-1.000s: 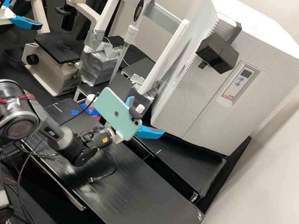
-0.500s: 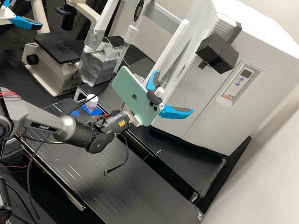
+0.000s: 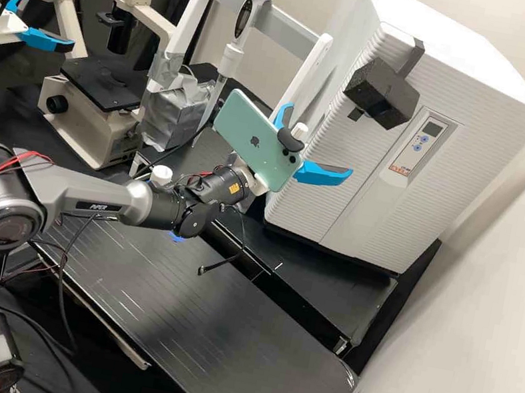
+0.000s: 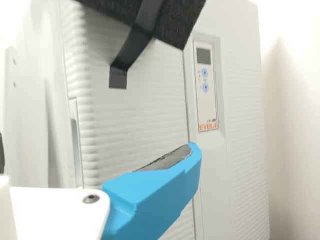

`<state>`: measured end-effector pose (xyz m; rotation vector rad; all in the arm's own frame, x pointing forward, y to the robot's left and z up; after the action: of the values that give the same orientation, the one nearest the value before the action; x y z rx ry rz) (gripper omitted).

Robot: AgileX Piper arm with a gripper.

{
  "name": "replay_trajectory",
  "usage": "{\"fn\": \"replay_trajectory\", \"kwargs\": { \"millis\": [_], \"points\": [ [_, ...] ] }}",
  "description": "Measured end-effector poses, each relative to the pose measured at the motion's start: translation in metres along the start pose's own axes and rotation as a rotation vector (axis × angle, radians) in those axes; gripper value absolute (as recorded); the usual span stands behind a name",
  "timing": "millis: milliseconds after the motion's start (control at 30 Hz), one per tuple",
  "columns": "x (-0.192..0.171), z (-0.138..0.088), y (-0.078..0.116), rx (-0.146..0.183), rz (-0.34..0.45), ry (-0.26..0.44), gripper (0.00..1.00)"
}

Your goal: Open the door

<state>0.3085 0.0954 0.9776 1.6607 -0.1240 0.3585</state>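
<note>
Door [image 3: 335,152] of the white cabinet [image 3: 463,56] looks closed to us, its ribbed face above the black bench [image 3: 326,296]. We have the claw [image 3: 320,139] in front of it, with two blue fingers [image 3: 324,175] spread apart; whether either touches the door, we cannot tell. A green phone [image 3: 256,138] sits on the arm's wrist [image 3: 220,186]. A dark block [image 3: 382,94] is strapped high on the door, near the control panel [image 3: 423,142].
</note>
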Motion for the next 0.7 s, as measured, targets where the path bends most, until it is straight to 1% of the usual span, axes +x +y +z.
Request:
{"fn": "replay_trajectory", "kwargs": {
  "millis": [133,167,333,500,700],
  "points": [
    [0.006,0.004,-0.003,-0.008,-0.014,-0.031,1.00],
    [0.007,0.004,-0.002,-0.008,-0.014,-0.031,0.00],
    [0.014,0.007,-0.004,-0.009,-0.015,-0.035,0.00],
    [0.021,0.009,-0.003,-0.001,-0.007,-0.040,0.00],
    [0.023,0.012,-0.001,-0.003,-0.006,-0.053,0.00]
  ]
}}
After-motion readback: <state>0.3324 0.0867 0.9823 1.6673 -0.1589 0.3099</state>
